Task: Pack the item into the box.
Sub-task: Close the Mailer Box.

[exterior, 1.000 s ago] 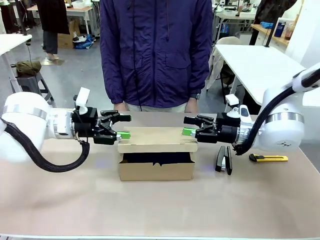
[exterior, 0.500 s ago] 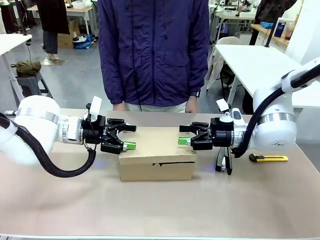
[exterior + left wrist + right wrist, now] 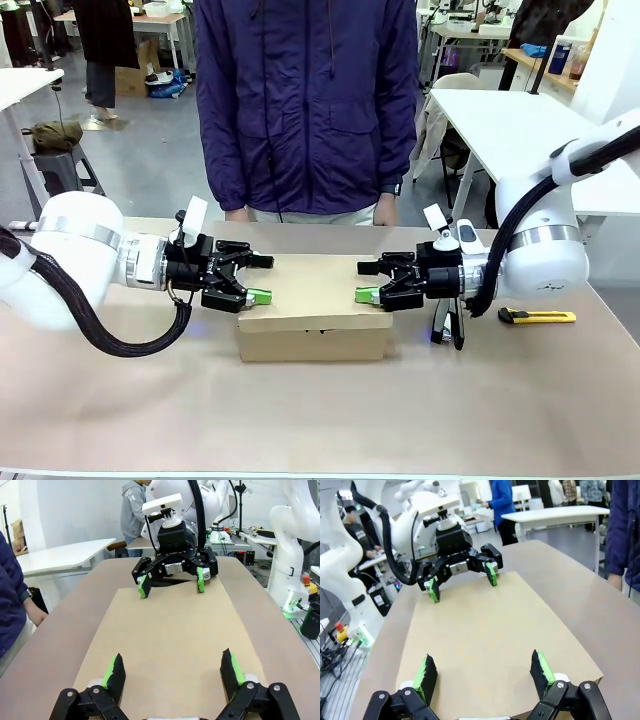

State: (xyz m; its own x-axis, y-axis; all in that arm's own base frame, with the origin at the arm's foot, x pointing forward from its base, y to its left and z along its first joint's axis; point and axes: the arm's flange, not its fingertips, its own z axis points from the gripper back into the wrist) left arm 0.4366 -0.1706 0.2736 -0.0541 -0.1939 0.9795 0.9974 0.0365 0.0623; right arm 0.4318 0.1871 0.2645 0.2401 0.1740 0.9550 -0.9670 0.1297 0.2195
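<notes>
The box looks closed now. My left gripper and right gripper sit wide apart, holding nothing.

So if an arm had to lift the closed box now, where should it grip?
Probably across the box's short ends, coming from above with the jaws wide: the lid lies flat and shut, and both long faces look too far apart. Left gripper and right gripper hover open over those ends.

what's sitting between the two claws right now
Just the closed flap lid of the box. The left claw and right claw face each other over its ends, and both wrist views show bare cardboard between them.
</notes>
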